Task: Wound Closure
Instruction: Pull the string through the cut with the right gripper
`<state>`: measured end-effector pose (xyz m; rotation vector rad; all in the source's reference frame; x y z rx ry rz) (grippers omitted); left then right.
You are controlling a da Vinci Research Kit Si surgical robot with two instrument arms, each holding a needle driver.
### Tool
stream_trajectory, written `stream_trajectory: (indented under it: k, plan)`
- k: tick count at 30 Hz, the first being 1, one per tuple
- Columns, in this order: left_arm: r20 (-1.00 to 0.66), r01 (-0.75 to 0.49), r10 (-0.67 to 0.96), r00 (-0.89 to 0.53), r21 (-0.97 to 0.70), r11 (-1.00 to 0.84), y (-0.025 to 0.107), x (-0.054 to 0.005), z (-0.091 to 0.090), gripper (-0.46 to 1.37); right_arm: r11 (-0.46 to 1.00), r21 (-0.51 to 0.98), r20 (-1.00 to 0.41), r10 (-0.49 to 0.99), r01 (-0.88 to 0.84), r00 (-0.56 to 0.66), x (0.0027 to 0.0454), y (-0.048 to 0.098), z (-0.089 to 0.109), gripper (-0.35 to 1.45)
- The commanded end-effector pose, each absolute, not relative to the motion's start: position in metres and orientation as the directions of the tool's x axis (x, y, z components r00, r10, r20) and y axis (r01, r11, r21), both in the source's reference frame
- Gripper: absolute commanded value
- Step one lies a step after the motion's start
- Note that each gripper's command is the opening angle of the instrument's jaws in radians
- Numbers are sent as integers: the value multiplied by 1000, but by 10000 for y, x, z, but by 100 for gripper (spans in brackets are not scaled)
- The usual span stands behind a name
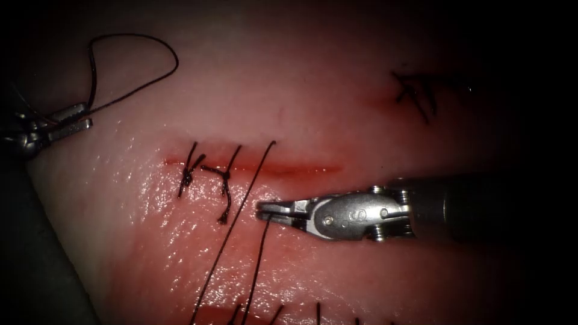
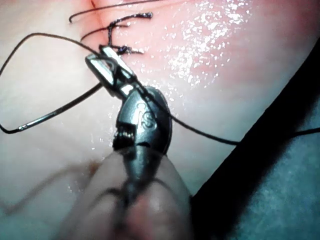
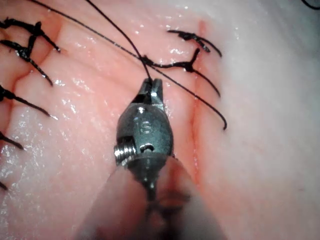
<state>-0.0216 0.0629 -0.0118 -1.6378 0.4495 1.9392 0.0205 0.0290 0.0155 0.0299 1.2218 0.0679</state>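
Thread ends (image 1: 318,313) stand up at the lower edge of the endoscope view, nearest to the lens. Just beyond them, in the middle of the frame, the right tool (image 1: 265,210) has its fingers closed on the thread (image 1: 260,253), a little below the cut (image 1: 301,170). A second long strand crosses the cut beside it. Two finished stitches (image 1: 224,180) sit over the left part of the cut, and the right part is not yet closed. Far in the upper left, the left tool (image 1: 75,118) seems to grip the needle of the same thread with closed fingers, and a wide loop rises above it.

With both tools on thread, the work looks like the securing of a stitch. To do it well, the two pulls should be equal and low along the tissue (image 1: 337,90), so that the edges meet without lifting. The right fingers should stay away from the knots beside them.

Where the needle is can be told from its glint. In the left wrist view one stretch of the loop (image 2: 37,121) glints like metal, and it is the needle, running into the left tool's fingers. The left tool is half in shadow, so its grip is hard to confirm. Older stitches (image 1: 415,90) in the upper right are dim.
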Motion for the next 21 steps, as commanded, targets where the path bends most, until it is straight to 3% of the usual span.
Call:
stream_trajectory:
  k: [1, 21]
  plan:
    - [-975, -601, 197, -101, -99, -793, 629, -216, -118, -43, 997, 60, -937, 70, -40, 342, 204, 290, 153, -35]
    - [-975, -601, 197, -101, -99, -793, 629, -216, -118, -43, 996, 75, -925, 52, 46, 377, 205, 248, 110, -35]
